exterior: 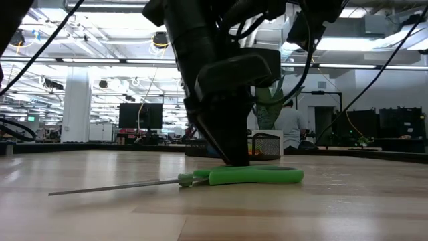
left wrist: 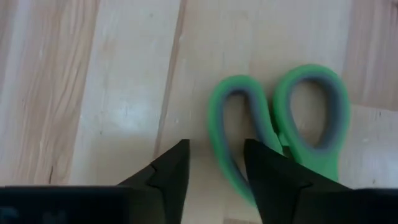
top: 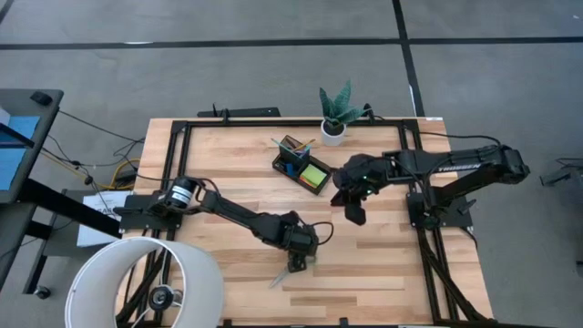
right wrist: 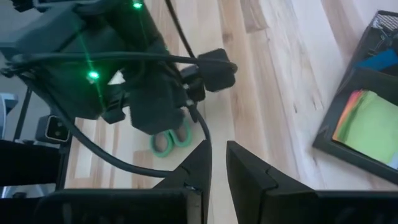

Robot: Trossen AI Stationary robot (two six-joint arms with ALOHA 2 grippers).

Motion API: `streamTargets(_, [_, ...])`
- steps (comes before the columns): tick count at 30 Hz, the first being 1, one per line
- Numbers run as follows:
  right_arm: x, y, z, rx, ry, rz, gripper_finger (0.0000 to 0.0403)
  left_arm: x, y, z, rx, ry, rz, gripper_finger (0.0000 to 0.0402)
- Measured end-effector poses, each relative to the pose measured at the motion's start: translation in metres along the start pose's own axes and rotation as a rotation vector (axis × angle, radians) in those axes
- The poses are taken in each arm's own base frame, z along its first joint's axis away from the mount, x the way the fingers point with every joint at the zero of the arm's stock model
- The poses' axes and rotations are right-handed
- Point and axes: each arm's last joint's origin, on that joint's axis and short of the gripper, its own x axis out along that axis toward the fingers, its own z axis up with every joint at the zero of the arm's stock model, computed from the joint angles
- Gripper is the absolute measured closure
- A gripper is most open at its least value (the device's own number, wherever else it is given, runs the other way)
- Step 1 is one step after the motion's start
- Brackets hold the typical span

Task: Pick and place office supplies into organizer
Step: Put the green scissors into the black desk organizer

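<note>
**Left gripper down at scissors handles**

Left gripper (top: 297, 259), fingers slightly apart, straddles one handle loop of the green-handled scissors (exterior: 249, 175) lying flat, blades pointing toward the table's near edge. Organizer (top: 303, 166) holds sticky notes (top: 316, 174) and pens (top: 293, 144). Right gripper (top: 354, 212) hovers nearby, narrowly parted.

The wooden surface (top: 228, 173) is occupied by scissors (top: 290, 269) near the front edge, and an organizer (top: 302, 164) and a plant pot (top: 333, 133) near the back edge.
</note>
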Motion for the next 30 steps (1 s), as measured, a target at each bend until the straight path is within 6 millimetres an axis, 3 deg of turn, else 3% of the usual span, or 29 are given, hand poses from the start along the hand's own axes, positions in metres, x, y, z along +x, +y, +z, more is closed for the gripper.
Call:
streamTargets(8, [0.001,0.005,-0.001,-0.014,0.003,0.014,0.0359,0.013,0.003,0.001,0.01,0.01,-0.036,0.0381])
streamTargets(12, [0.0,0.004,-0.001,-0.012,0.003,0.012,0.0359,0.008,0.013,0.007,-0.006,-0.005,-0.038,0.0389])
streamTargets(16, [0.0,0.004,-0.001,-0.008,0.002,0.013,0.0359,-0.014,0.026,0.015,-0.029,-0.064,0.043,0.0396])
streamTargets(23, [-0.014,0.012,0.017,0.004,-0.065,0.067,0.0359,-0.1,0.071,0.049,-0.129,-0.364,0.304,0.0399])
streamTargets(30, [-0.058,0.029,0.055,-0.225,-0.241,0.105,0.0359,-0.181,0.141,0.074,-0.22,-0.66,0.579,0.0399])
